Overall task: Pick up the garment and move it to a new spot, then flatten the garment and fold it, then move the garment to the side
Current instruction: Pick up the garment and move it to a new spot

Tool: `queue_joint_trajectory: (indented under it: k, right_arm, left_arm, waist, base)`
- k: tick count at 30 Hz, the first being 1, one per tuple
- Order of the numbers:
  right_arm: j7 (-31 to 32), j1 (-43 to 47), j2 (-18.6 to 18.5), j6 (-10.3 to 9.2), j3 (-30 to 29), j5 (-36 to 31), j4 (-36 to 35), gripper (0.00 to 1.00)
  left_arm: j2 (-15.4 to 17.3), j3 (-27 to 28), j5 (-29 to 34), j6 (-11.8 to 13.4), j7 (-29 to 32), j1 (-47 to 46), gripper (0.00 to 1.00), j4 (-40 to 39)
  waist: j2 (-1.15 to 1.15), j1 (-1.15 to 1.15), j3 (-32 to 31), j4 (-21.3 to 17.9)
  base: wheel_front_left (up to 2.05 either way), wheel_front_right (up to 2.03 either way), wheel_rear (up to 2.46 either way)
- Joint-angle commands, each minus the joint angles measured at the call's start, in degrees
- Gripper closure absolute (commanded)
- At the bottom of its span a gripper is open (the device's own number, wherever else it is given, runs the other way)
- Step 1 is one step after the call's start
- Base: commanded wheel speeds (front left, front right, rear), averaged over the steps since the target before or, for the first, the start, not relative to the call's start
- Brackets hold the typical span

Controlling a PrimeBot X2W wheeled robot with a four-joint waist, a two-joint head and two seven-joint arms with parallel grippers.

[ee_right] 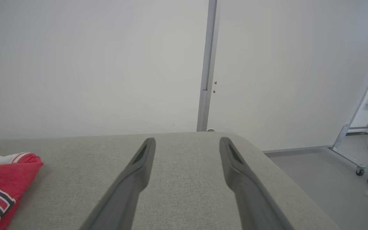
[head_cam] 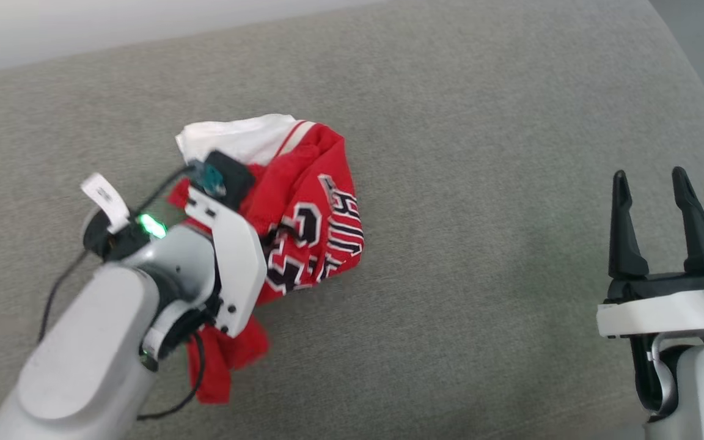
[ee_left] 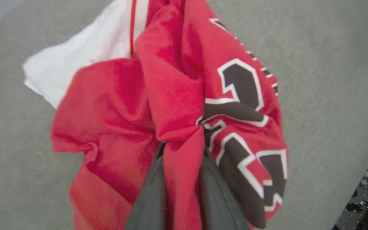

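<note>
The garment [head_cam: 315, 208] is a crumpled red jersey with a white sleeve and black white-outlined lettering, bunched on the grey fabric surface [head_cam: 480, 275] left of centre. My left arm's wrist [head_cam: 230, 256] is over it and covers the fingers. In the left wrist view my left gripper [ee_left: 180, 150] is shut on a gathered fold of the red garment [ee_left: 177, 80], with cloth pinched between the dark fingers [ee_left: 152, 191]. My right gripper [head_cam: 654, 183] stands open at the lower right, well apart from the garment, with nothing between its fingers. In the right wrist view the right gripper [ee_right: 187, 142] is open and the garment [ee_right: 2, 188] lies at the far left.
The grey surface curves off at its right edge [head_cam: 700, 79], with floor [ee_right: 315, 172] beyond. A white wall [ee_right: 91, 64] rises behind it. A metal frame on castors [ee_right: 350, 150] stands on the floor at the right.
</note>
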Motion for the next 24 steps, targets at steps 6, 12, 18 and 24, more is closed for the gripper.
queue_joint_trajectory:
  k: [6,12,18,24]
  right_arm:
    - [-0.27,-1.25,0.4,-0.01,1.16,0.52,0.84,0.0]
    - [-0.27,-2.06,0.4,-0.02,2.49,0.58,1.59,0.0]
    - [-0.27,-2.48,-0.09,-0.02,3.66,-0.07,2.06,0.0]
    - [-0.27,-0.78,-1.56,-0.01,3.78,0.07,2.45,0.0]
  left_arm:
    - [-2.55,-3.42,-0.4,-1.71,-2.61,1.78,1.0,11.18]
    - [-5.19,-6.17,-1.19,-2.85,-5.07,0.64,0.8,19.89]
    - [-4.41,-6.08,-2.74,-3.56,-10.47,-1.99,0.0,21.78]
    - [-3.25,-2.63,-3.68,-3.64,-20.35,-1.77,0.0,18.46]
  waist:
    - [0.0,0.0,1.15,-1.54]
    - [0.0,0.0,0.95,-0.92]
    - [0.0,0.0,-0.92,0.72]
    - [0.0,0.0,-4.56,3.71]
  base:
    - [0.0,0.0,0.0]
    - [0.0,0.0,0.0]
    - [0.0,0.0,0.0]
    - [0.0,0.0,0.0]
